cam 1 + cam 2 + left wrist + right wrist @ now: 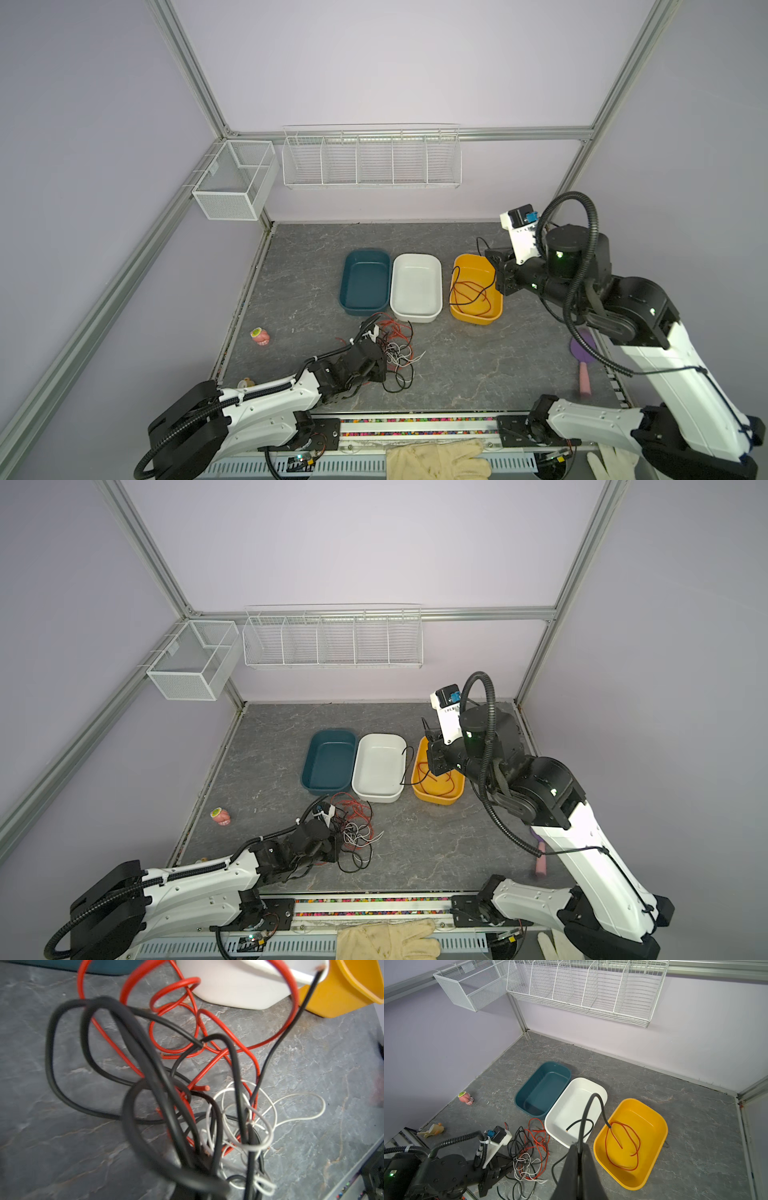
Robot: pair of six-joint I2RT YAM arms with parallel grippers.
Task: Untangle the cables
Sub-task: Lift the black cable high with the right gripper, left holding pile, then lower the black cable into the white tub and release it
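Separating one black cable [584, 1122].
The right gripper [579, 1146] grasps it over the yellow tub [662, 1126]; the left gripper [503, 1171], clenched, anchors the tangle [527, 1147].

Cables [395, 351] before trays [415, 286], perhaps touching

Robot lab cell: aluminium frame [519, 134], plain lilac walls [374, 62].

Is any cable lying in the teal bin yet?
No, the teal bin shows a bare floor; the only binned cable is the red cable in the yellow bin.
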